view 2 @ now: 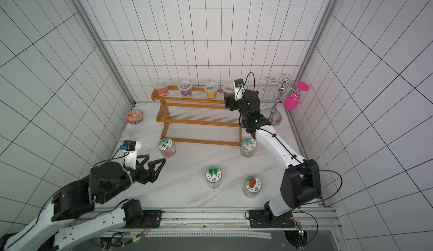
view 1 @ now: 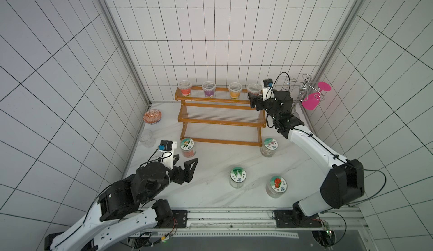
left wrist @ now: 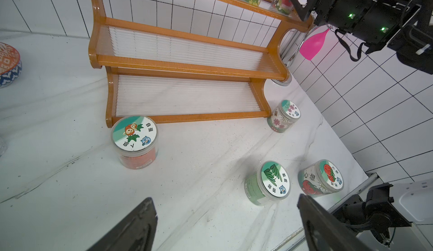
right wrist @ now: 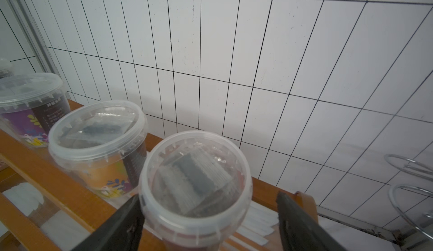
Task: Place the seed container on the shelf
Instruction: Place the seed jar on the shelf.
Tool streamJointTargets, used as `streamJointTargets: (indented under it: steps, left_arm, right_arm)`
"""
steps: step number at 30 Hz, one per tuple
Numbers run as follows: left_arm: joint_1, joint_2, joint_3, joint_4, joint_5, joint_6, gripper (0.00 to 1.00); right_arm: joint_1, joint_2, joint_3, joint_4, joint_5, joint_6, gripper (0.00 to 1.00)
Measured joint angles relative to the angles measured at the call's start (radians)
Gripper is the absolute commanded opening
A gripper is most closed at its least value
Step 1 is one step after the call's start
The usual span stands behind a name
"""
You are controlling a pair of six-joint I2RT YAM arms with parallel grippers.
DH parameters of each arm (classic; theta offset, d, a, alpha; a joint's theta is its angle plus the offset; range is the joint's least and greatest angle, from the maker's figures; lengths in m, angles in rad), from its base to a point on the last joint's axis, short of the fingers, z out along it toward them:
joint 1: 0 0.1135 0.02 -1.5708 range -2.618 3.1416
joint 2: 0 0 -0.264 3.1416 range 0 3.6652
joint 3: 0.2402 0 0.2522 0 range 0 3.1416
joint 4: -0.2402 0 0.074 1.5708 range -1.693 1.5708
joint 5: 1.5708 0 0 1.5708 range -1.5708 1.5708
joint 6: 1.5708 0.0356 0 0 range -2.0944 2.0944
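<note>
Nearest the base, the left gripper [view 2: 156, 158] hangs above the table [view 1: 210, 193] with its jaws spread and nothing between them. I judge it is parked clear so the other arm has the shelf to itself. Four printed-lid jars [view 1: 238, 174] stand apart on the marble ahead of it, two of them just in front of the shelf [view 1: 220, 121], whose lower two tiers are bare. On the top tier, at its right end, the seed container [right wrist: 195, 165] stands upright on the rods, last in a row with three like tubs. The orange tub [right wrist: 98, 144] is its close neighbour, apart from it in both top views. The right gripper [right wrist: 209, 197] brackets the seed container from the front, jaws spread wider than the tub: one finger lies at its wall and the other stands off with a plain gap, so nothing is pinched and the placing looks done. Room is tight here — the side panel [right wrist: 304, 200] sits just beyond the outer finger, the wire stand [view 2: 273, 111] further right, the wall [right wrist: 234, 50] behind. The free way out, I judge, is back toward the arm and upward
</note>
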Motion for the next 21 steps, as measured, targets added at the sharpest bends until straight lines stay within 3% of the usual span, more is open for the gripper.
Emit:
streamJointTargets:
  steps: [6,21]
  left_arm:
    - [0.0,-0.006,-0.013,0.003,0.006,-0.006,0.95]
    - [0.0,-0.009,-0.019,0.005,0.006,-0.011,0.95]
  right_arm:
    - [0.0,-0.04,-0.011,0.002,0.025,-0.001,0.78]
    - [-0.01,-0.04,-0.011,-0.026,0.049,-0.017,0.79]
